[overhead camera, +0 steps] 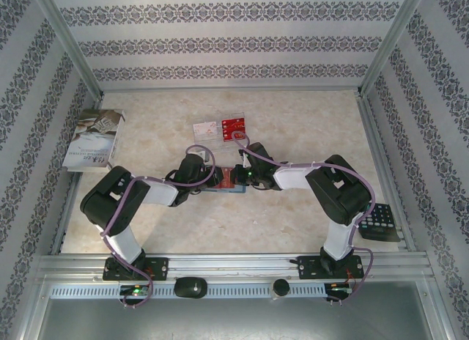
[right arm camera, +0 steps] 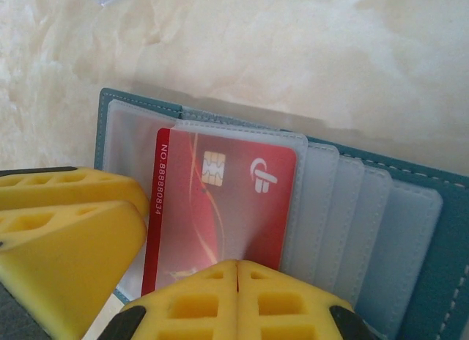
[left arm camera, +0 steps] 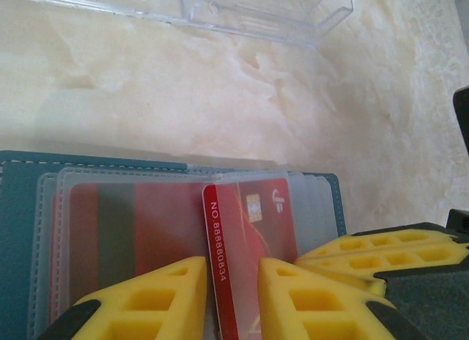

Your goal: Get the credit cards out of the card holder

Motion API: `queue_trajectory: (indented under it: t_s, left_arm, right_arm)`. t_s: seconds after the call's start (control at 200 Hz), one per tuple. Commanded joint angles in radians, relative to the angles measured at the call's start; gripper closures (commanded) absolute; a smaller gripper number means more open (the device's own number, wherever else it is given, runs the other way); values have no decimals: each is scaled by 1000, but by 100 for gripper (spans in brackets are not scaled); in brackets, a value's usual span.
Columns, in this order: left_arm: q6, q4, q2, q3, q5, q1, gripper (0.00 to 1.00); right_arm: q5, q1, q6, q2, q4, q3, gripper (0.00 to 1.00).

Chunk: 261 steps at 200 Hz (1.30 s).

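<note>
The teal card holder (overhead camera: 229, 180) lies open on the table between both arms, its clear sleeves fanned out (left arm camera: 18, 208) (right arm camera: 447, 281). A red credit card (left arm camera: 253, 223) (right arm camera: 234, 201) with a chip sits in the front sleeve, its numbered edge sticking out. My left gripper (left arm camera: 233, 281) (overhead camera: 212, 177) straddles that exposed edge, its jaws a narrow gap apart; its fingers (right arm camera: 73, 230) sit at the card's left side. My right gripper (right arm camera: 237, 270) (overhead camera: 248, 175) is shut, with its tips on the sleeve's near edge. More red (left arm camera: 161, 223) shows through the other sleeves.
A pale card (overhead camera: 207, 129) and a red card (overhead camera: 233, 125) lie at the clear plastic tray (left arm camera: 256, 10) behind the holder. A white booklet (overhead camera: 91, 138) leans at the left wall. A black calculator (overhead camera: 379, 223) rests at the right edge.
</note>
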Motion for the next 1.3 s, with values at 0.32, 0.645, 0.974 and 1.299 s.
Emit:
queue_trajectory:
  t_s: [0.32,0.645,0.974,1.299]
  left_arm:
    - [14,-134,-137,-22,-13,35,70]
    - [30,-116,-116,13,55,34,66]
    - [39,-108,-34,58,99,35,64]
    - [29,-89,12,56,98,34,68]
  right_arm:
    - [-35,-6,-26,-29,-46,6,98]
    - [-10,5,-46,-73,-80,22,92]
    - [-18,-1,-62,34,-79,46,100]
    - [-19,2,-62,25,-78,37,100]
